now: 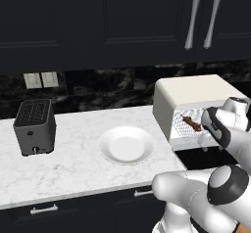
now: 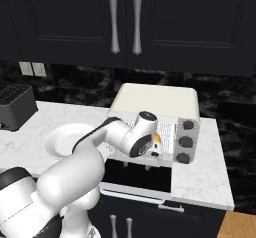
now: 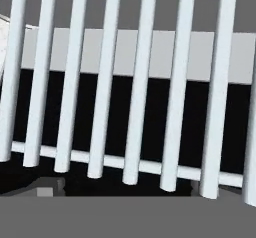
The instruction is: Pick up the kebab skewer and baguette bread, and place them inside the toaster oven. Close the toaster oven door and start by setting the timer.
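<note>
Mostly, we could not see the gripper itself: the arm's wrist and forearm stood in front of the open mouth of the toaster oven [image 1: 188, 100], and the hand was buried behind them in both base views. From the hand view, the finger tips did not show clearly either; pale bars of the wire rack [image 3: 145, 82] ran close across the picture, with a dark space and a grey band behind them. With nothing seen between the fingers, we took the jaws as spread wide and released, gripping nothing.

In the left base view, the kebab skewer [image 1: 191, 123] lay on the rack inside the oven, its dark red-brown chunks just left of the arm's wrist; its right end was cut off by the arm. In the right base view, a small patch of orange, the baguette bread [image 2: 157, 139], peeked out beside the wrist at the oven's opening; most of it was hidden, so we could not tell how it lay.

The toaster oven door [image 2: 137, 177] hung folded down in front, its dark glass facing up, partly covered by the arm. Three dark knobs [image 2: 185, 142] sat on the oven's right panel.

On the marble counter [image 1: 73, 163], a white plate [image 1: 126, 145] stood left of the oven, and a dark grey slot toaster [image 1: 34, 127] further left.
</note>
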Robot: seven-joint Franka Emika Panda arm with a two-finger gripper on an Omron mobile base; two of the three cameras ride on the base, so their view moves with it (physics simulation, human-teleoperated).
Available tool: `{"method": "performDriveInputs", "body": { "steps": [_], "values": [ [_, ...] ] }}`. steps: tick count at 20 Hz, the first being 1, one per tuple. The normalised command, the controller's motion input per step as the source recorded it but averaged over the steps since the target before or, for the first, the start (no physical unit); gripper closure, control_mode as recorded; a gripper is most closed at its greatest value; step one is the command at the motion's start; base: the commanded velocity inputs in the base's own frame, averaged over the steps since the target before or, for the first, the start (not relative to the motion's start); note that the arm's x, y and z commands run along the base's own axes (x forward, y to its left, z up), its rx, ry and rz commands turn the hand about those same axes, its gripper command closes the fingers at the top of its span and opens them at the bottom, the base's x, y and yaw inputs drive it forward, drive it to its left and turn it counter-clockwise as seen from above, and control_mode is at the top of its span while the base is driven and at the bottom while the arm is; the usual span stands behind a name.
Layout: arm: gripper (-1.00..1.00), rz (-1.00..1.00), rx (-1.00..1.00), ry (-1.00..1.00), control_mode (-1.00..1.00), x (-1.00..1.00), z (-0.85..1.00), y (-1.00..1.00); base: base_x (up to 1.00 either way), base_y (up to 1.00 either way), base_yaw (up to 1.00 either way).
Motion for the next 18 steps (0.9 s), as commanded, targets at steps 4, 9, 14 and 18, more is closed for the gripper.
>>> {"method": "performDriveInputs", "body": {
  "steps": [4,9,14,18],
  "values": [
    [-1.00,-0.09,0.03,-0.07,-1.00,0.23,-0.02,0.00,0.00,0.00,0.00],
    [-1.00,-0.19,0.00,-0.04,-1.00,0.23,0.00,0.00,0.00,0.00,0.00],
    [-1.00,-0.27,0.00,-0.07,-1.00,0.29,-0.12,0.03,0.00,0.00,0.00],
    [-1.00,-0.30,-0.02,-0.13,-1.00,0.57,-0.03,0.28,0.00,0.00,0.00]
  ]
}}
